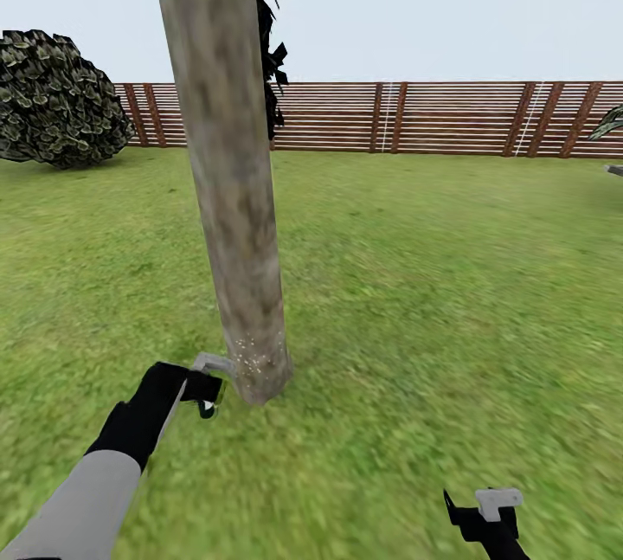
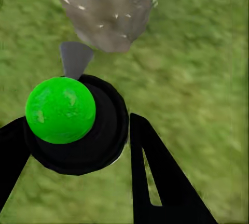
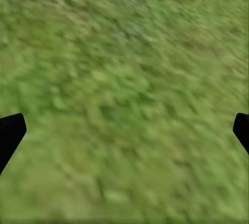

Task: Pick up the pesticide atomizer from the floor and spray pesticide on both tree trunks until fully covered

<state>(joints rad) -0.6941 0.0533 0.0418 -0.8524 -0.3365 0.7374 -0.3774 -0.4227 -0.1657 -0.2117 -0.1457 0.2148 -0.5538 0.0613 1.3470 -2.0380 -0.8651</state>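
Note:
A thick grey-brown tree trunk (image 1: 235,196) rises from the garden lawn (image 1: 415,283) just ahead. My left gripper (image 1: 206,393) is low at the trunk's foot and shut on the pesticide atomizer (image 1: 213,364). In the left wrist view the atomizer (image 2: 106,130) is a dark round body with a bright green cap and a grey nozzle (image 2: 75,58) aimed at the trunk base (image 2: 104,11). The left gripper (image 2: 78,149) clasps it from both sides. Whitish pesticide specks (image 1: 255,361) dot the lowest part of the trunk. My right gripper (image 1: 486,515) hangs open over grass, its fingertips (image 3: 10,133) wide apart.
A round leafy bush (image 1: 56,101) stands at the back left. A brown slatted fence (image 1: 415,117) closes off the far side. Dark foliage (image 1: 270,32) hangs behind the trunk. Open grass stretches to the right.

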